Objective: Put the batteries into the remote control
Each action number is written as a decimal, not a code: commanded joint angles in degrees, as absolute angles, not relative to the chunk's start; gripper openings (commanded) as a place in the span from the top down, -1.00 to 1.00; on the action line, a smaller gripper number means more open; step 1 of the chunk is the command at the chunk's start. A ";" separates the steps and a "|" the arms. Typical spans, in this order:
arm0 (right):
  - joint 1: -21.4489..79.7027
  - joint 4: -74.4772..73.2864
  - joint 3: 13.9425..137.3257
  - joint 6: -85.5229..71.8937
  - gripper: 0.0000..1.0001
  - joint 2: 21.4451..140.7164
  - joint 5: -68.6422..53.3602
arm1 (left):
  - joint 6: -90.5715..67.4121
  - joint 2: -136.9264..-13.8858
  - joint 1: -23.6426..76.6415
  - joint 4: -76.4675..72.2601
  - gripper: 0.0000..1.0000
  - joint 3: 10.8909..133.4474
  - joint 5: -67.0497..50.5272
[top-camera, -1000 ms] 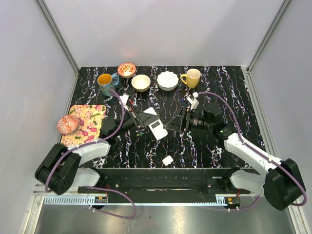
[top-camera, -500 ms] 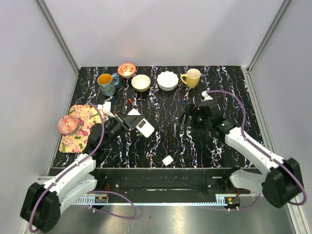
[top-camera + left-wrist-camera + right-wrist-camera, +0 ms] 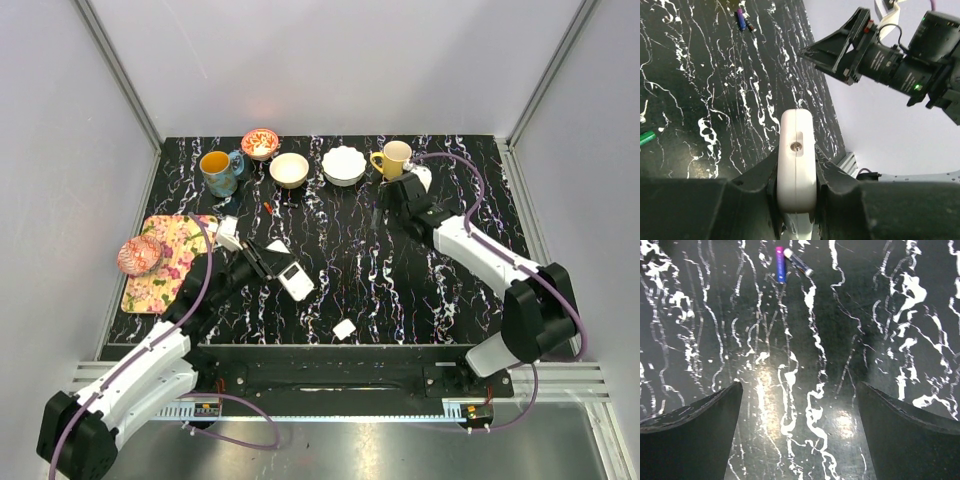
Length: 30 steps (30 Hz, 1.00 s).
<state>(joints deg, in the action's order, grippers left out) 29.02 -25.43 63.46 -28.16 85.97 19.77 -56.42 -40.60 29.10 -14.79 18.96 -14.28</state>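
**A:** Where is the small, flat, white-backed remote control (image 3: 297, 281)?

**B:** It is raised over the black marbled table (image 3: 400, 290). The left gripper (image 3: 796, 167) is clenched on its front and back faces.

**A:** And the right gripper (image 3: 797, 390)?

**B:** It is released, with its jaws wide, hovering low. The purple cylindrical battery (image 3: 780, 263) and the dark battery (image 3: 799, 262) just beside it lie ahead, likely the next pick.
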 commanded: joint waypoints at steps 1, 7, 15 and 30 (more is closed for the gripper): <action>27.33 -22.06 67.86 -25.93 -0.97 87.10 5.74 | -50.82 -39.47 29.27 -7.92 1.00 26.10 -13.80; 33.82 -17.67 55.82 -25.93 -0.84 82.72 -1.23 | -49.13 -37.79 27.60 -7.91 1.00 24.61 -13.62; 48.07 -19.07 42.46 -29.26 -0.85 70.33 5.10 | -49.83 -37.44 26.81 -10.72 1.00 21.71 -15.56; 65.83 -26.10 50.36 -27.16 -0.82 83.40 12.22 | -50.36 -35.95 25.84 -10.55 1.00 21.44 -16.96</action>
